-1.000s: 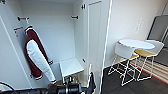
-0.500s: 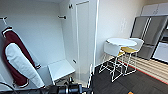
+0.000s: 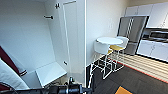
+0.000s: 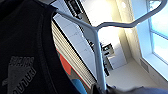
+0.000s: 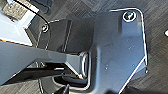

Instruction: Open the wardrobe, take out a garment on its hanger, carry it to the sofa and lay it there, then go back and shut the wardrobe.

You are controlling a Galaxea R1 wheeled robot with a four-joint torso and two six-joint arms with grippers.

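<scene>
**Inspector:** Which step is in hand?

**Assistant:** By my judgement, the carry. In the left wrist view the garment [image 4: 27,50], black with a grey print, hangs on the pale hanger [image 4: 100,50], whose stem runs down to the left gripper. Whether that gripper is pinching the stem I cannot tell; the contact is blurred.

**Inspector:** The right gripper?

**Assistant:** Its state cannot be told. The right wrist view gives the robot's own dark plate over grey carpet.

**Inspector:** The wardrobe?

**Assistant:** The wardrobe [image 3: 32,37] stands open, door [image 3: 72,37] swung wide. Inside: a low shelf [image 3: 50,72] at the bottom, bare; a black peg [image 3: 48,17] on the right side wall; the maroon jacket [image 3: 7,62] with white sleeve at the interior's left edge.

**Inspector:** What does the next move call for?

**Assistant:** Likely a steady hanger and room past the white table [image 3: 109,40] and stools [image 3: 102,48].
</scene>
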